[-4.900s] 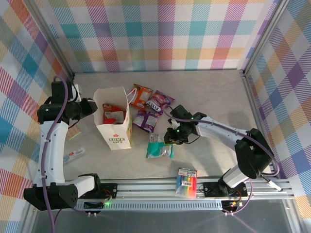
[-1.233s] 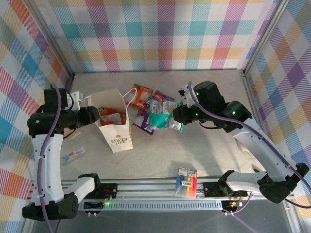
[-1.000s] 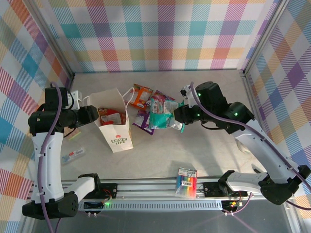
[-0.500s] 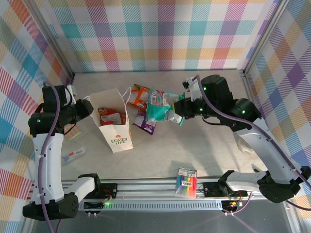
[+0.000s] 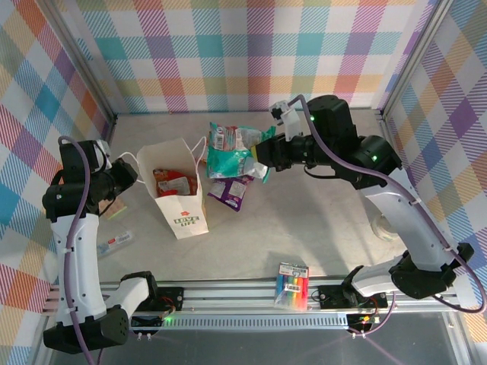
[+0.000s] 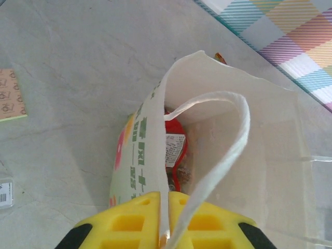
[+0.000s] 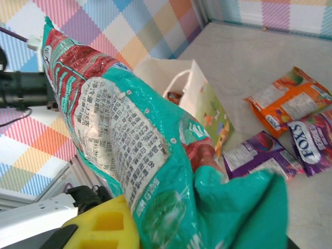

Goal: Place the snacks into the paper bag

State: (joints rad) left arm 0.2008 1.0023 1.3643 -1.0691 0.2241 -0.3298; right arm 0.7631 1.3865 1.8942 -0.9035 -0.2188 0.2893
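Observation:
The white paper bag (image 5: 185, 215) stands open at the left with a red snack (image 5: 172, 181) inside. My left gripper (image 5: 125, 175) is closing on the bag's left handle; the white handle (image 6: 150, 129) sits between its yellow fingers (image 6: 129, 218). My right gripper (image 5: 265, 156) is shut on a teal snack (image 5: 232, 157), held in the air just right of the bag's mouth. The packet (image 7: 135, 145) hides one of that gripper's fingers. On the table lie an orange snack (image 7: 288, 101), a pink-purple one (image 7: 311, 140) and a small purple one (image 5: 227, 192).
A rainbow-striped marker pack (image 5: 293, 287) lies by the front rail. A small pink pad (image 5: 114, 210) and a clear packet (image 5: 114, 243) lie left of the bag. Checked walls close in the back and both sides.
My left gripper has pulled the bag's handle out to the left. My right arm has carried the teal snack up from beside the loose packets.

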